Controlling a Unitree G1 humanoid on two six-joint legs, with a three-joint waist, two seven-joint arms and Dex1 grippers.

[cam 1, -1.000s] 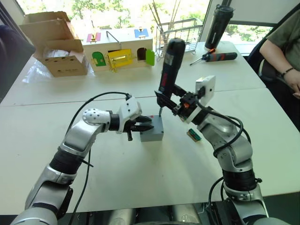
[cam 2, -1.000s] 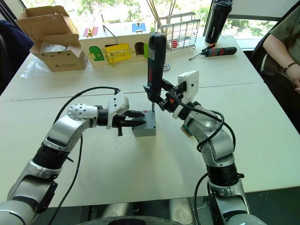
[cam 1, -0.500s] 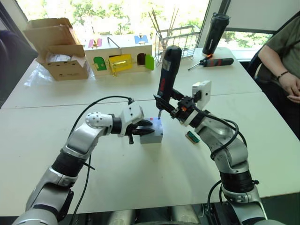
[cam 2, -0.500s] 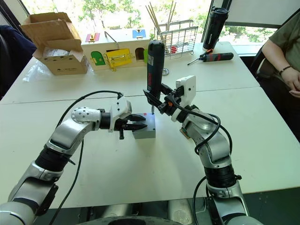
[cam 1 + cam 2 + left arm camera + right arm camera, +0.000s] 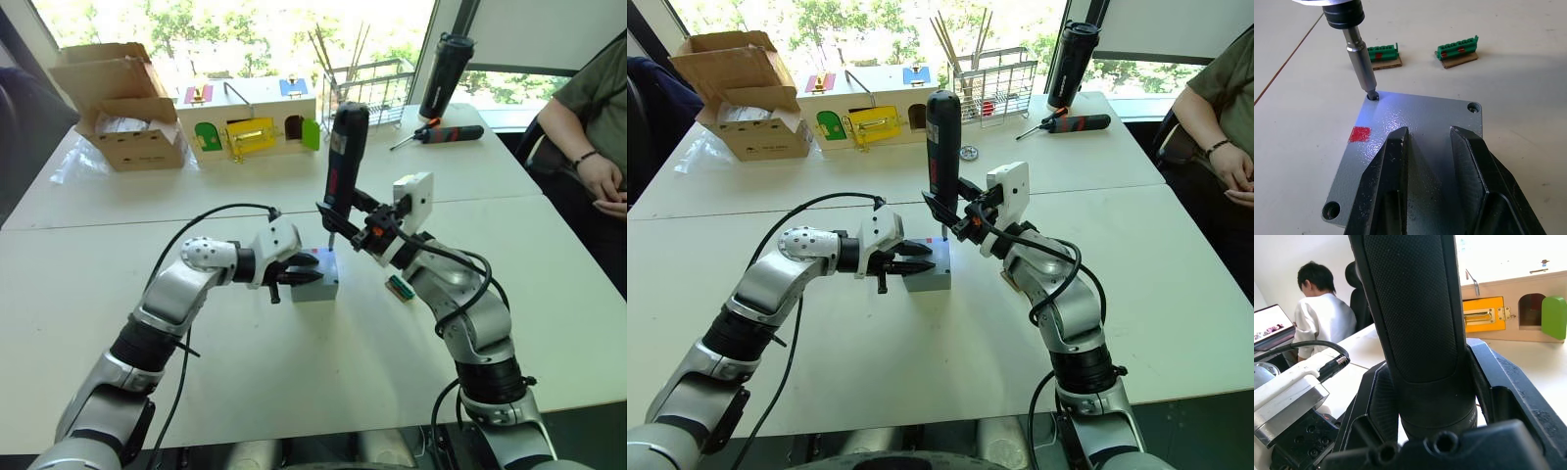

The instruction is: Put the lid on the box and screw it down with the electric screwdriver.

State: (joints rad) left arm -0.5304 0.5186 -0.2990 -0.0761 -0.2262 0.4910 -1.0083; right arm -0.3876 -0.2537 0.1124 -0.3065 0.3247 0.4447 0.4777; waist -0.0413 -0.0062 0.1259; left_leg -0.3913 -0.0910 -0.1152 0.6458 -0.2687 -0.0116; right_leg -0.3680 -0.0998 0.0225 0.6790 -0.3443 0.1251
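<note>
The grey box (image 5: 318, 286) stands mid-table with the lid (image 5: 1425, 110) lying on top; a red mark (image 5: 1359, 133) shows on the lid. My left gripper (image 5: 1429, 131) is open, both fingers lying flat on the lid. My right gripper (image 5: 345, 217) is shut on the electric screwdriver (image 5: 345, 157), which it holds nearly upright over the box. The screwdriver's metal bit (image 5: 1360, 58) sits in the screw hole at one of the lid's far corners. Two other corner holes show.
Green terminal blocks (image 5: 1383, 53) (image 5: 1458, 49) lie just right of the box. At the table's back stand a cardboard box (image 5: 118, 108), a wooden latch box (image 5: 250, 116), a wire basket (image 5: 377, 83), a black bottle (image 5: 443, 73) and a hand screwdriver (image 5: 446, 134). A person (image 5: 588, 127) sits at right.
The camera has shifted. The screwdriver stands slightly more upright, its bit still at the lid's corner. My left gripper stays on the lid.
</note>
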